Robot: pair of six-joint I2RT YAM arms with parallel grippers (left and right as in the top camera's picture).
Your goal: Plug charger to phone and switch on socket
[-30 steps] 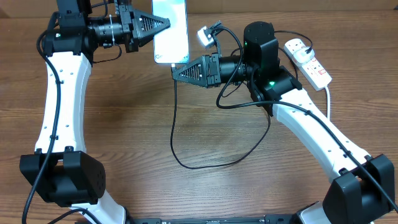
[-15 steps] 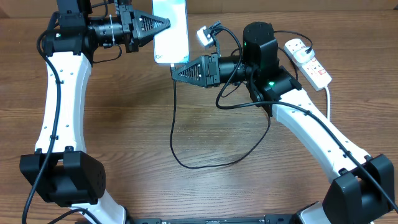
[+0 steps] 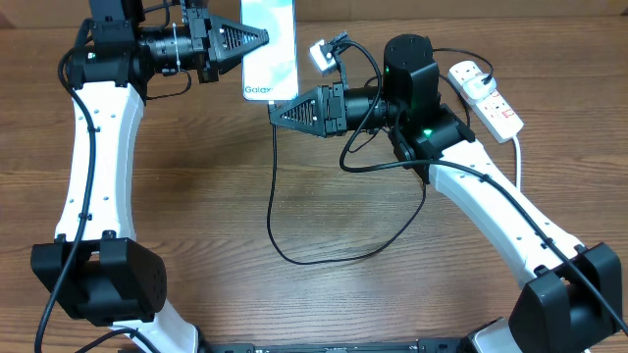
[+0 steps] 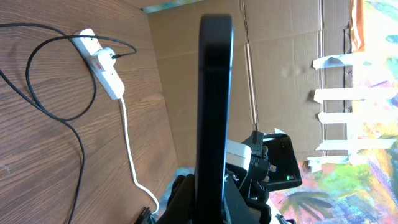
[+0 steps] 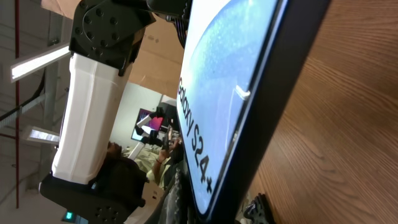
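The phone is held off the table at the back, its light blue screen up and dark "Galaxy" text near its near short edge. My left gripper is shut on its left long edge. In the left wrist view the phone shows edge-on as a dark bar. My right gripper is shut on the tip end of the charger, right at the phone's near edge. The connector itself is hidden. The middle of the right wrist view is filled by the phone. The black cable loops over the table to the white socket.
The socket's thick white cord runs down the right side of the table, and in the left wrist view the socket lies by the cardboard wall. The black cable's loop lies across the middle of the table.
The phone's screen now shows dark "Galaxy" text at its near end where it was plain before. Neither arm has visibly moved.
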